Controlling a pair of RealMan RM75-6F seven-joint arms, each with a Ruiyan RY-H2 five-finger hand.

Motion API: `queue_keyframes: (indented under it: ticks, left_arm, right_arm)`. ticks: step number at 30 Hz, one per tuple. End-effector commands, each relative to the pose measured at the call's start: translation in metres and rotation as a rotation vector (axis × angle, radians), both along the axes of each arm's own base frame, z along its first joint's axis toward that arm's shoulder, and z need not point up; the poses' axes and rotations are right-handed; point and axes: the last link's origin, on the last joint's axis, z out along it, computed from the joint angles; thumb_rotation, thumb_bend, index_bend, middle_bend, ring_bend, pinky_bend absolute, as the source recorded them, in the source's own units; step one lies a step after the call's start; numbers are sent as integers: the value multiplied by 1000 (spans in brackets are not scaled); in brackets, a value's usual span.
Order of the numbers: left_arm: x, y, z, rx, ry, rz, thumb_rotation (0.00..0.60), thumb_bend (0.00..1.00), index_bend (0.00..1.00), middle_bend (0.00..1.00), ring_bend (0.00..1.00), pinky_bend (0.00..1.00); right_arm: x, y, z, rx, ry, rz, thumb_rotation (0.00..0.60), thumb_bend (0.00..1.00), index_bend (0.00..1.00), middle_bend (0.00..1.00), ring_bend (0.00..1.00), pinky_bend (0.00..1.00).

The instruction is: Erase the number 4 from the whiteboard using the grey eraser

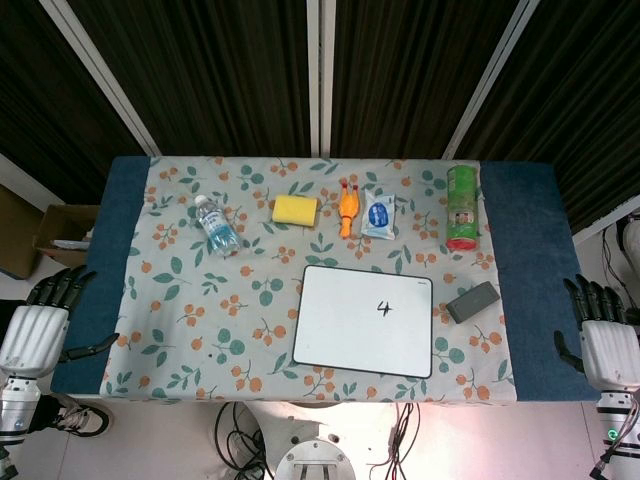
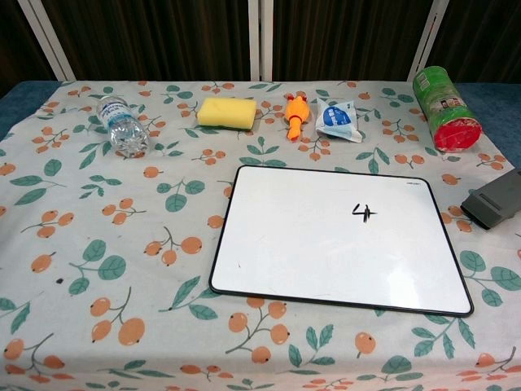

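A whiteboard point(image 1: 340, 325) point(image 2: 309, 244) lies on the floral cloth near the table's front, with a black number 4 point(image 1: 385, 308) point(image 2: 364, 213) written right of its centre. The grey eraser point(image 1: 472, 301) point(image 2: 493, 199) lies on the cloth just right of the board, untouched. My left hand point(image 1: 42, 322) hangs beside the table's left edge, fingers apart and empty. My right hand point(image 1: 603, 335) hangs off the right edge, fingers spread, holding nothing. The chest view shows neither hand.
Along the back of the table lie a water bottle point(image 1: 217, 225) point(image 2: 122, 125), a yellow sponge point(image 1: 295, 209) point(image 2: 226, 112), an orange toy point(image 1: 347, 208) point(image 2: 295, 115), a wipes packet point(image 1: 379, 215) point(image 2: 339, 120) and a green can point(image 1: 463, 207) point(image 2: 444, 107). A cardboard box point(image 1: 62, 232) stands left of the table.
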Motion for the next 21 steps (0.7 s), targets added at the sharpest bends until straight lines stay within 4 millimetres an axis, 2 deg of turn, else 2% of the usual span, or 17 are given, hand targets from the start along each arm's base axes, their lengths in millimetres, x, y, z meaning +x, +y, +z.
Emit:
queue_keyframes:
  ticks: [1, 15, 21]
  left_arm:
    - [0, 0, 0, 0, 0, 1, 295, 119, 128, 90, 96, 166]
    - [2, 2, 0, 9, -2, -8, 297, 119, 128, 90, 96, 166]
    - [1, 2, -1, 3, -1, -1, 295, 119, 129, 90, 96, 165]
  right_arm:
    - [0, 0, 0, 1, 0, 0, 600, 324, 0, 0, 0, 0]
    - [-2, -1, -2, 21, 4, -11, 600, 324, 0, 0, 0, 0]
    - [-4, -11, -6, 81, 69, 16, 600, 323, 0, 0, 0, 0]
